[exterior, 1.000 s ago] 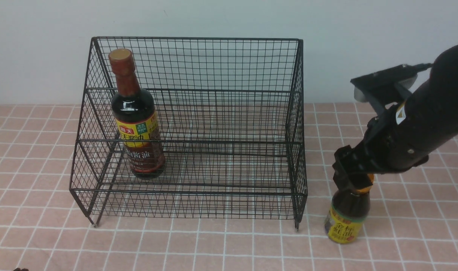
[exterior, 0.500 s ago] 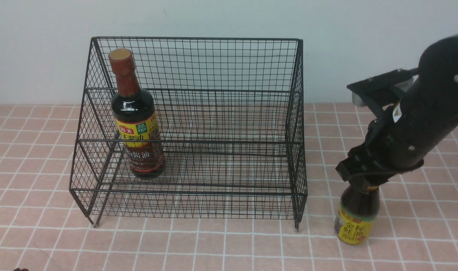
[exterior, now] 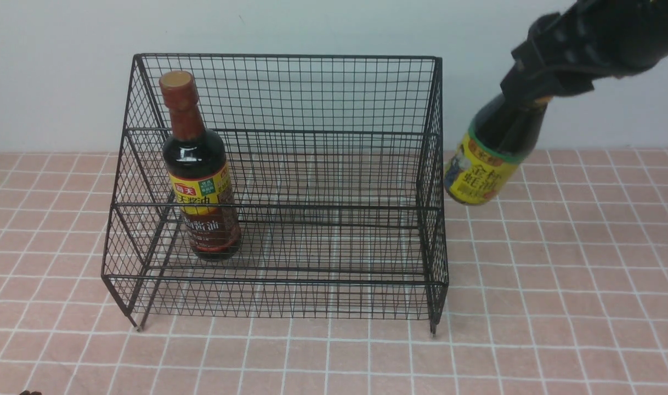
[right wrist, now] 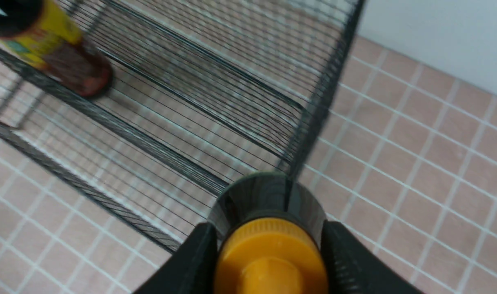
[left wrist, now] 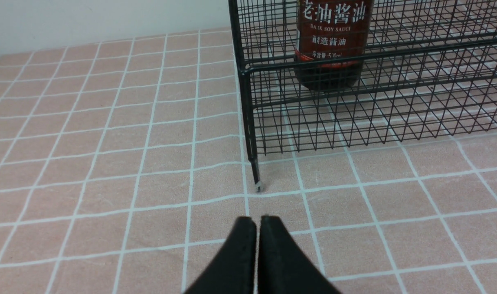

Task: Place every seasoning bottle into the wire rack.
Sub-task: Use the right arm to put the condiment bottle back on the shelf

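I am watching soft, even light falling across the desk (exterior: 586,285), leaving barely any shadow. Glare is sitting on the shoulder of the tall bottle (exterior: 198,167). My right wrist view is smearing the wire rack (right wrist: 191,102) with motion blur and softening the cap of the short bottle (right wrist: 269,245); the left wrist view is coming through crisp.

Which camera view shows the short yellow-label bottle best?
The front view: the short bottle hangs tilted in the air right of the wire rack, label visible, top held by the right gripper. The right wrist view shows only its orange cap and shoulder. The left wrist view misses it.
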{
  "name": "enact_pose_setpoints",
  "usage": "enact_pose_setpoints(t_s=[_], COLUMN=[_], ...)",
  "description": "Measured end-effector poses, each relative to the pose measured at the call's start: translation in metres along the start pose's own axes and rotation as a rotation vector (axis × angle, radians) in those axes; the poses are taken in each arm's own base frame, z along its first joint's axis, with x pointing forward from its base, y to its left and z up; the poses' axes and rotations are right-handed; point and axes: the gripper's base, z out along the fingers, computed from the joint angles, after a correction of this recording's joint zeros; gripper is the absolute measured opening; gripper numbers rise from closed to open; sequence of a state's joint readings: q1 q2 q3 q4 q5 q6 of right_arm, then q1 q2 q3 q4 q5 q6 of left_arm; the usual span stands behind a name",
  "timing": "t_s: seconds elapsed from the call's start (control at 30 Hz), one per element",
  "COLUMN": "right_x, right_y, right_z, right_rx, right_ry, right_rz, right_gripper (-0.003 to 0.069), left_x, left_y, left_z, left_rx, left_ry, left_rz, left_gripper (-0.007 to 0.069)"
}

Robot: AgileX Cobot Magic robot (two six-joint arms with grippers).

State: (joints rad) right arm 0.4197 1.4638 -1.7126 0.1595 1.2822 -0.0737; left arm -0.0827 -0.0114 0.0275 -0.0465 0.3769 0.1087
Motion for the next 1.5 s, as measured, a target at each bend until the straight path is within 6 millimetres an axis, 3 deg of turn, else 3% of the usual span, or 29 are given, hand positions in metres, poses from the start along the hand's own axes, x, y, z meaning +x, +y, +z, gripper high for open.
enact_pose_setpoints(t_s=[0.2, 0.33, 0.53, 0.87, 1.5], right_x=[-0.002, -0.003, 0.001, 0.002, 0.004], right_y=[0.014, 0.026, 0.047, 0.046, 0.046], right_z=[0.003, 0.025, 0.079, 0.112, 0.116], right_rx=[-0.11, -0.144, -0.15, -0.121, -0.126], right_ry=[0.004, 0.056, 0.186, 0.236, 0.251], right_rz=[-0.049, -0.084, -0.166, -0.184, -0.182], right_gripper=[0.0299, 0.0299, 0.0299, 0.0299, 0.0299], left_x=[0.0, 0.0, 0.0, 0.0, 0.0], left_y=[0.0, 0.0, 0.0, 0.0, 0.0], left_z=[0.0, 0.0, 0.0, 0.0, 0.0], left_rx=[0.0, 0.0, 0.0, 0.0, 0.0], left_ry=[0.0, 0.0, 0.0, 0.0, 0.0], left_rz=[0.0, 0.0, 0.0, 0.0, 0.0], left_gripper=[-0.0007, -0.0007, -0.0007, -0.0007, -0.0007])
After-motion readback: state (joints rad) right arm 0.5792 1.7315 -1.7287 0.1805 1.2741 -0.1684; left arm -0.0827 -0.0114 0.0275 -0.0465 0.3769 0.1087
